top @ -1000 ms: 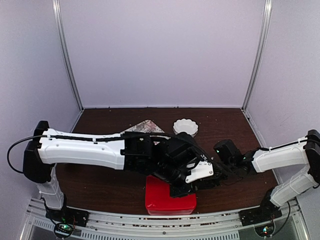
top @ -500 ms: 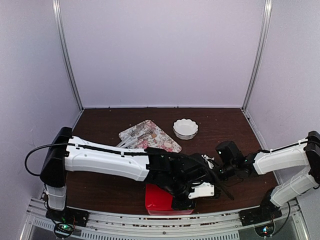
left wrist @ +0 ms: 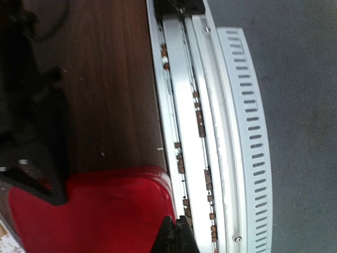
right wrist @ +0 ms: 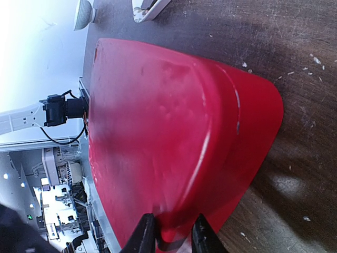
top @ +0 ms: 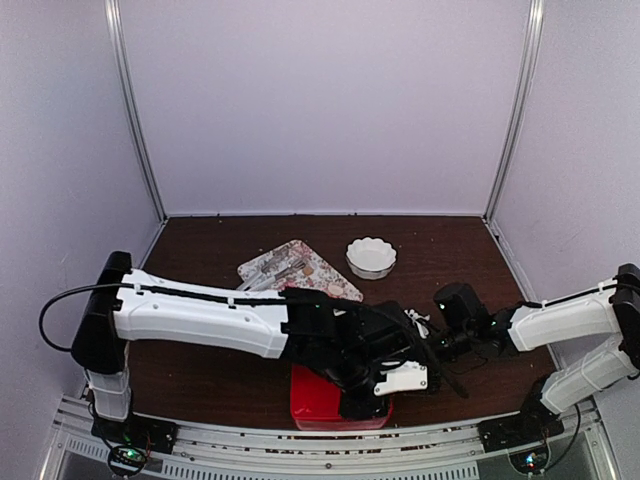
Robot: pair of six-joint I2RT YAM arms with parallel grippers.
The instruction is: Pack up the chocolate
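Observation:
A red box (top: 320, 400) sits at the table's near edge, its smooth red top filling the right wrist view (right wrist: 168, 121). My right gripper (right wrist: 171, 232) has one finger on each side of the box's rim and is closing on it. My left gripper (left wrist: 179, 234) is shut with nothing in it, its tips at the box's near corner (left wrist: 105, 211) beside the metal rail. In the top view the left wrist (top: 385, 375) lies over the box and hides the right fingertips. Long pale utensils lie on the flowered tray (top: 325, 285).
A white scalloped bowl (top: 371, 256) stands beside the tray, a little right of centre. Small brown squarish bits (left wrist: 199, 118) lie in the grooves of the metal rail (left wrist: 187, 105) along the near edge. Both arms cross low over the front of the table.
The left arm has swung nearer and lower, uncovering the flowered tray. Its wrist has settled over the red box. The right gripper's fingers have closed a little on the box's rim.

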